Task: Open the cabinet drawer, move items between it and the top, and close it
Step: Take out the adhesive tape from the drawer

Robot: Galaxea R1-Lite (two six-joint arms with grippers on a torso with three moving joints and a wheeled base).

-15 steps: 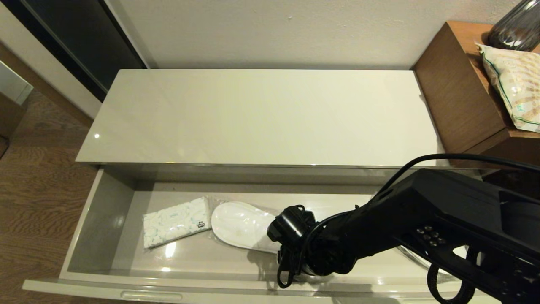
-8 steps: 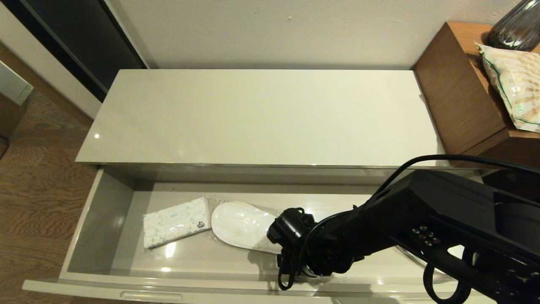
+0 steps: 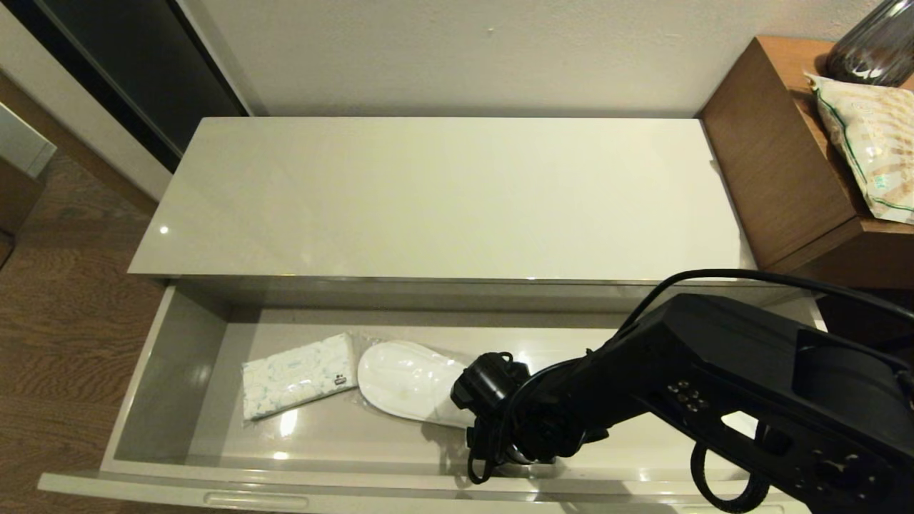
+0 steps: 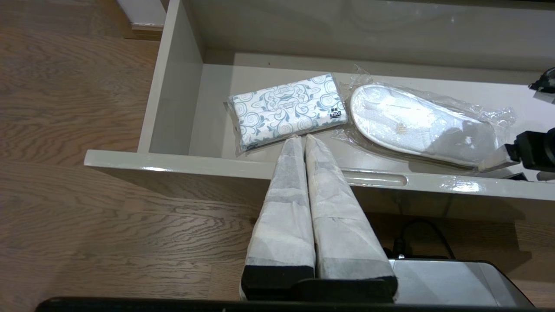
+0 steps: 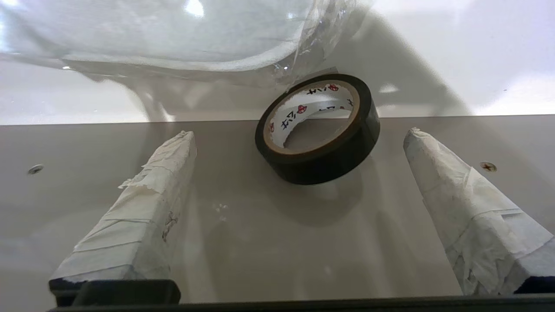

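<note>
Down in the drawer: right gripper [image 5: 299, 134] hovers, jaws spread wide, empty.
Risk: one finger may clip the tape roll [image 5: 318, 128] and roll it, or snag the wrapped slipper [image 4: 416, 125].
Tape roll: between and just beyond the fingertips, tilted, touching the slipper's plastic.
Left gripper [image 4: 302, 141]: closed, parked outside the cabinet drawer [image 3: 171, 357].

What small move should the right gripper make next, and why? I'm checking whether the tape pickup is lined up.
Probably ease the right gripper forward until its fingers flank the black tape roll, then close. They stand wide open, apart from the roll, which lies beyond their tips on the drawer floor.
</note>
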